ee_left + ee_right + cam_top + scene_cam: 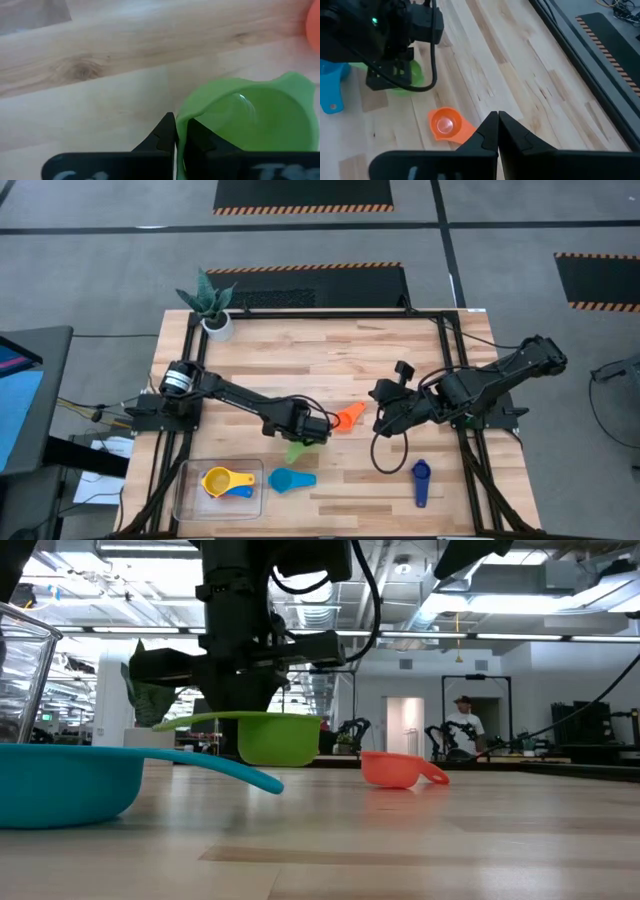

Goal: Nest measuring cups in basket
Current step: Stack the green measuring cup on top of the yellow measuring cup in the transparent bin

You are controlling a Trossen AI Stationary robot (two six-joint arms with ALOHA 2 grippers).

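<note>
We see the left gripper (312,434) clamped on the green cup's (297,450) rim, holding it just above the table (330,360).

The clear basket (186,498) sits at the table's near-left corner, holding the yellow cup (220,480) nested on a blue one (241,492). The light blue cup (289,479) lies just beside the basket. The red cup (349,417) rests between both arms, and the dark blue cup (420,477) lies well apart to the right. The right gripper (382,392) hovers with its fingers pressed together, empty.

Bright even overhead light; near foreground blurred.
</note>
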